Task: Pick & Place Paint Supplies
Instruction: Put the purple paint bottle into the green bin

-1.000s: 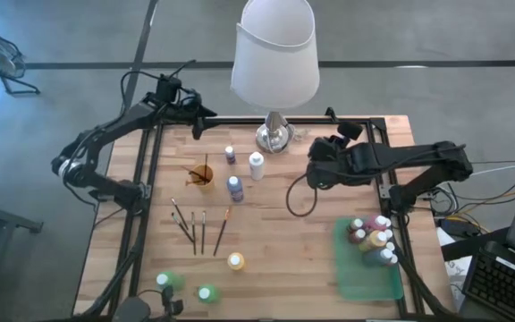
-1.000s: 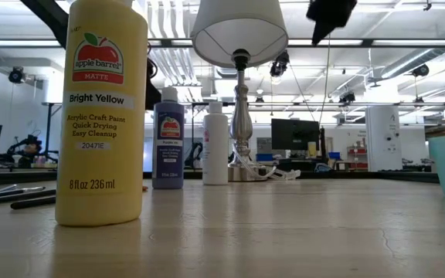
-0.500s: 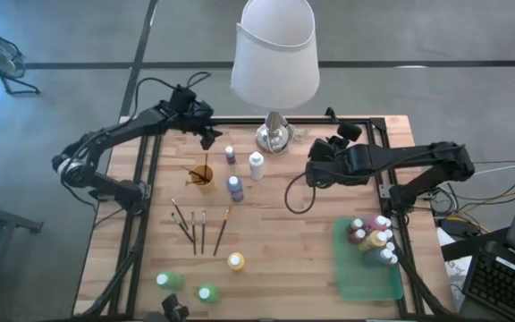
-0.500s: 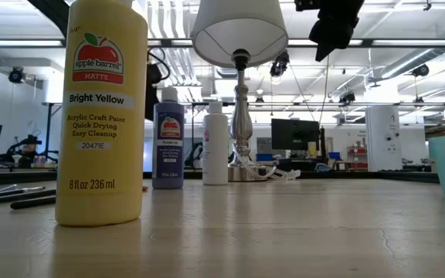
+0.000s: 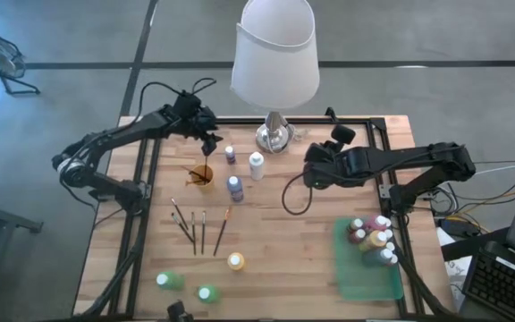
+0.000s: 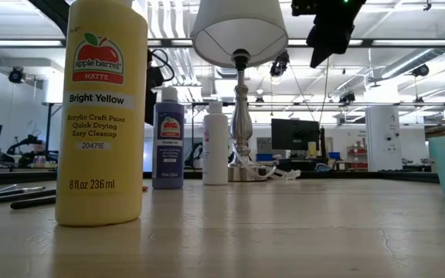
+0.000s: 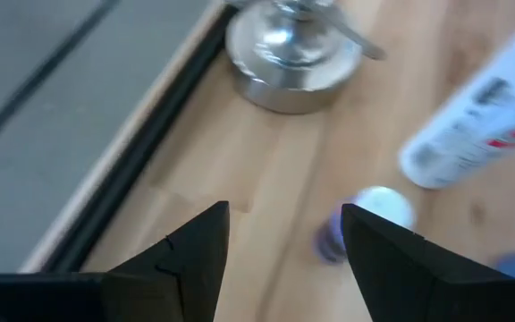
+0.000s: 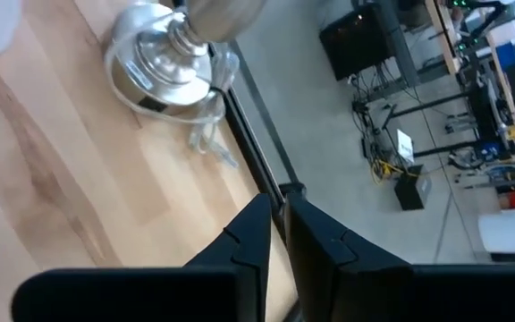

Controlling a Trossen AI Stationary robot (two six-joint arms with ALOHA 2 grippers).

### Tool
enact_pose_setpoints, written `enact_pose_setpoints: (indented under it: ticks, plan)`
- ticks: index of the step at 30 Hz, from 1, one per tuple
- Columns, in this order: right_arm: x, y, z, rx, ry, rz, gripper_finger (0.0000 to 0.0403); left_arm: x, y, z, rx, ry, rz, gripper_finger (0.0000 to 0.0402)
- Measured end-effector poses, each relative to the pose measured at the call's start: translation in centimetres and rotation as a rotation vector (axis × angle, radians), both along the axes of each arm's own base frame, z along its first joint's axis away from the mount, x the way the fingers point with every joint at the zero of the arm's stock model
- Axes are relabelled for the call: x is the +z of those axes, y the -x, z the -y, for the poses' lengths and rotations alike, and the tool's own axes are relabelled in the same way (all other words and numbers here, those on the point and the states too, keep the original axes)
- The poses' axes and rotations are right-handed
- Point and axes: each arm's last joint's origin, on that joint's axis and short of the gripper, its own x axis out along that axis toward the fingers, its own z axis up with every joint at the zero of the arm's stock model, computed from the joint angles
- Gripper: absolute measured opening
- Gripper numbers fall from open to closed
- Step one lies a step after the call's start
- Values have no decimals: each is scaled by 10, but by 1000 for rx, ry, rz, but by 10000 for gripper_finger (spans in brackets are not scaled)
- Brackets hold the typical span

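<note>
Paint bottles stand upright on the wooden table: a small purple one (image 5: 230, 155) (image 7: 365, 219), a white one (image 5: 256, 165), a blue one (image 5: 235, 187), a yellow one (image 5: 236, 261) (image 6: 103, 116) and two green ones (image 5: 164, 281). Several thin brushes (image 5: 195, 228) lie flat at the middle left. My left gripper (image 5: 208, 136) (image 7: 284, 259) hangs open above the table just left of the purple bottle, holding nothing. My right gripper (image 5: 309, 172) (image 8: 277, 233) is shut and empty, in the air right of the lamp base.
A tall lamp with a white shade (image 5: 275, 54) stands on its silver base (image 5: 274, 136) at the far middle. A green tray (image 5: 365, 282) at the near right holds several bottles (image 5: 372, 237). A small brown pot (image 5: 202, 176) sits left of the blue bottle.
My left gripper has shifted a little, staying close to the purple bottle, and has sunk slightly. My right gripper has come down a little. No bottle or brush has moved.
</note>
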Motion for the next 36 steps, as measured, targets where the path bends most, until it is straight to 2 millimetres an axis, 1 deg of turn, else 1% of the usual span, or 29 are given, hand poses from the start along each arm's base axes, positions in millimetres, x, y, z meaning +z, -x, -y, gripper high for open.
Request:
enact_pose_setpoints:
  ticks: [6,12,18,30,36]
  plan:
    - [1,-2,-1,26,-30,3,40,0,-11,15,-149,51,24,220]
    - [1,-2,-1,29,-39,4,57,0,-19,27,-209,58,17,220]
    - [0,-3,-1,34,-63,7,74,-1,-23,31,-178,15,-27,220]
    - [0,-5,-2,37,-63,26,101,-4,-24,33,-174,20,-32,220]
    - [0,-5,-2,38,-63,26,102,-13,-31,33,-177,55,-50,220]
